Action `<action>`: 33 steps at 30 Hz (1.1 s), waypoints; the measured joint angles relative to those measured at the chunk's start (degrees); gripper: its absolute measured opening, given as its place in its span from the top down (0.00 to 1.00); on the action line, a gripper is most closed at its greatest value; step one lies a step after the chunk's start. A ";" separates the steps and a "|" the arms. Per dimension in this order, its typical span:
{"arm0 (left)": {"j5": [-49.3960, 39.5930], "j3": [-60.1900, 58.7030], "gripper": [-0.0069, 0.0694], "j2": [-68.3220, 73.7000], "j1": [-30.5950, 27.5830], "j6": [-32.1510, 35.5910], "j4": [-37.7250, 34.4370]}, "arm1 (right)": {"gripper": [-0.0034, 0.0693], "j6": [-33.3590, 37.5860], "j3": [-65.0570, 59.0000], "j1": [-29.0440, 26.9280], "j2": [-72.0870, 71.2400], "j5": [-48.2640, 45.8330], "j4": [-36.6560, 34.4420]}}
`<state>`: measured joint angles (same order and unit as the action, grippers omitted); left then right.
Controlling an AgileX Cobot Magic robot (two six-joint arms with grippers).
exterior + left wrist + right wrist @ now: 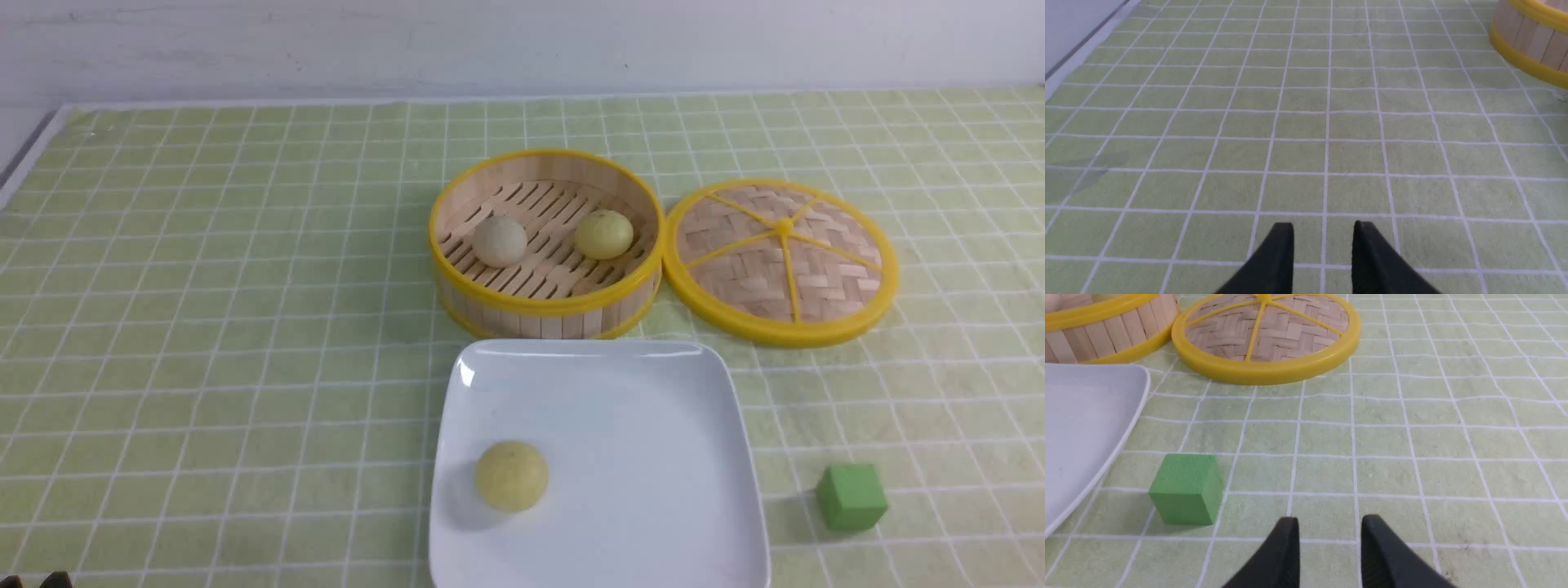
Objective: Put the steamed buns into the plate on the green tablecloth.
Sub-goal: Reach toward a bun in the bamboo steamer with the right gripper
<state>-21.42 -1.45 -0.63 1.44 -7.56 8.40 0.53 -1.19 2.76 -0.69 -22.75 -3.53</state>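
3 steamed buns: 2 yellow, 1 greyish. 1 pale yellow bun (511,475) on the plate (653,408); second yellow bun (603,233) and greyish bun (500,240) in the steamer (547,306) behind the plate. 1 plate, 1 steamer. 1 woven lid (780,261) behind-right of the plate. 1 green cube (851,496) right of the plate. 1 green tablecloth (204,327).

One yellow bun (511,476) lies on the white plate (645,425); second yellow bun (603,234) and grey bun (500,241) lie beyond.

We see a plain white wall (522,41) across 12 o'clock; the table's bare white edge (24,159) shows at 10 o'clock, under soft, even light.
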 joint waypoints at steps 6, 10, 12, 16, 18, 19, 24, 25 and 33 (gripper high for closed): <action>0.00 0.00 0.59 0.00 0.00 0.00 0.00 | 0.62 0.00 0.00 0.00 0.00 0.00 0.00; 0.00 0.00 0.59 0.00 0.00 0.00 0.00 | 0.62 0.00 0.00 0.00 0.00 0.00 0.00; 0.00 0.00 0.59 0.00 0.00 0.00 0.00 | 0.62 0.00 0.00 0.00 0.00 0.00 0.00; 0.00 0.00 0.59 0.00 0.00 0.00 0.00 | 0.62 0.00 0.00 0.00 0.00 0.00 0.00; 0.00 0.00 0.59 0.00 0.00 0.00 0.00 | 0.62 0.00 0.00 0.00 0.00 0.00 0.00; 0.00 0.00 0.59 0.00 0.00 0.00 0.00 | 0.62 0.00 0.00 0.00 0.00 0.00 0.00; 0.00 0.00 0.59 0.00 0.00 0.00 0.00 | 0.62 0.00 0.00 0.00 0.00 0.00 0.00; 0.00 0.00 0.59 0.00 0.00 0.00 0.00 | 0.62 0.00 0.00 0.00 0.00 0.00 0.00; 0.06 0.00 0.59 0.00 0.00 -0.06 -0.19 | 0.62 0.59 0.00 0.00 0.00 0.20 0.96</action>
<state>-21.36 -1.45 -0.63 1.44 -7.62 8.20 1.12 -1.19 2.76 -0.69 -22.55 -2.56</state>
